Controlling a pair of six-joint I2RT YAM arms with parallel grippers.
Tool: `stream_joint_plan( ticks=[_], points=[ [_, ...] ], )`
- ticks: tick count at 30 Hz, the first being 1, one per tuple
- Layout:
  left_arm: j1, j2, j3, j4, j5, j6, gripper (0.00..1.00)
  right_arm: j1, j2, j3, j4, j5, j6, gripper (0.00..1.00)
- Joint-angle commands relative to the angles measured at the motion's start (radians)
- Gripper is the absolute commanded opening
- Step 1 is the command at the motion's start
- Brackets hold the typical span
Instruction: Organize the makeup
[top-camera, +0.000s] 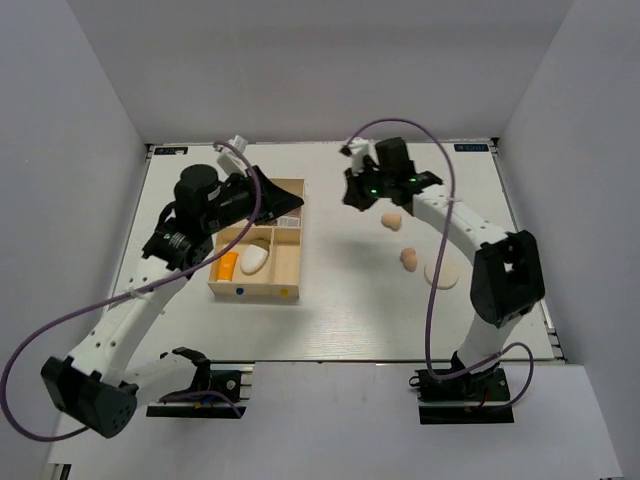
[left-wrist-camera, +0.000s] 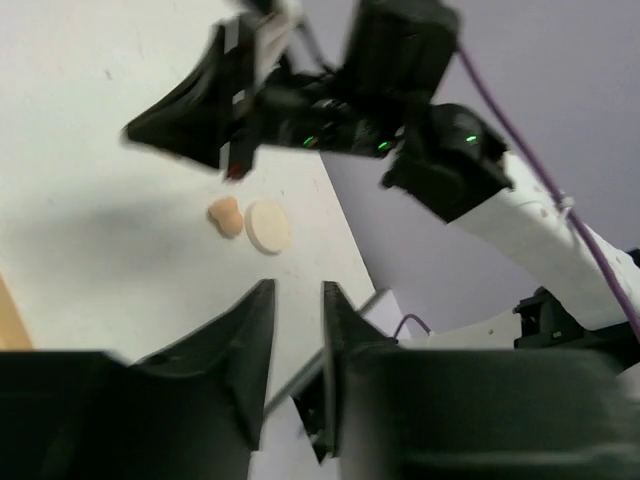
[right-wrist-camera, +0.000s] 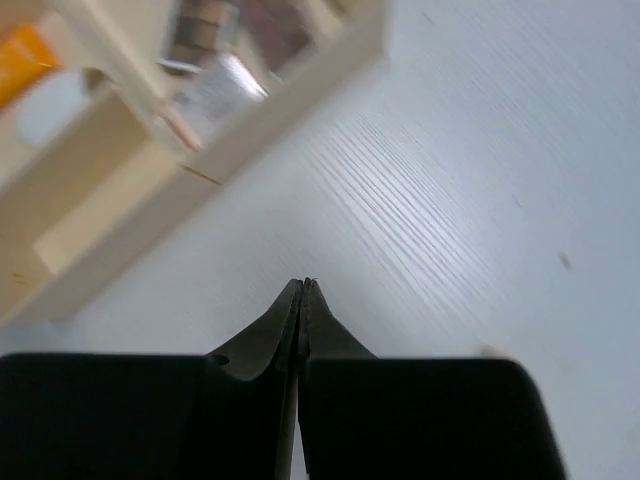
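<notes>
A pale wooden divided box (top-camera: 290, 272) sits left of centre. It holds an orange tube (top-camera: 227, 266), a white oval piece (top-camera: 254, 260) and brown-shade palettes (top-camera: 289, 217). Two tan egg-shaped sponges (top-camera: 391, 220) (top-camera: 409, 259) and a round cream puff (top-camera: 441, 272) lie on the table at the right. My left gripper (top-camera: 285, 200) hovers over the box's far end, slightly open and empty. My right gripper (top-camera: 354, 192) is shut and empty above bare table, between the box and the sponges. The right wrist view shows its shut fingertips (right-wrist-camera: 303, 287) and the box (right-wrist-camera: 130, 190). I cannot make out a square compact.
White walls enclose the table on three sides. The left wrist view shows my right arm (left-wrist-camera: 420, 110), one sponge (left-wrist-camera: 226, 215) and the puff (left-wrist-camera: 268, 226) on the table. Purple cables loop from both arms.
</notes>
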Motion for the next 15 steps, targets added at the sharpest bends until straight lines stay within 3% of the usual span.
stream_joint_plan(
  ticks=[1, 4, 5, 7, 10, 13, 14, 15],
  points=[
    [-0.028, 0.070, 0.040, 0.028, 0.068, -0.002, 0.30, -0.102, -0.083, -0.114, -0.055, 0.038, 0.049, 0.00],
    [-0.067, 0.197, 0.066, 0.020, 0.065, 0.000, 0.22, -0.255, -0.152, -0.238, -0.095, 0.032, 0.071, 0.06],
    [-0.094, 0.228, 0.076, 0.008, 0.051, 0.000, 0.21, -0.277, -0.182, -0.261, -0.104, 0.029, 0.074, 0.15],
    [-0.125, 0.291, 0.107, -0.018, 0.033, 0.003, 0.16, -0.324, -0.208, -0.299, -0.130, 0.021, 0.075, 0.23],
    [-0.188, 0.443, 0.208, -0.101, -0.019, 0.015, 0.17, -0.375, -0.253, -0.359, -0.170, 0.021, 0.064, 0.40],
    [-0.242, 0.580, 0.308, -0.211, -0.085, 0.026, 0.27, -0.401, -0.299, -0.393, -0.207, 0.030, 0.041, 0.48],
    [-0.252, 0.635, 0.346, -0.219, -0.098, 0.026, 0.41, -0.407, -0.310, -0.410, -0.212, 0.033, 0.029, 0.49],
    [-0.262, 0.662, 0.365, -0.231, -0.111, 0.030, 0.47, -0.406, -0.316, -0.418, -0.213, 0.038, 0.023, 0.50]
  ],
)
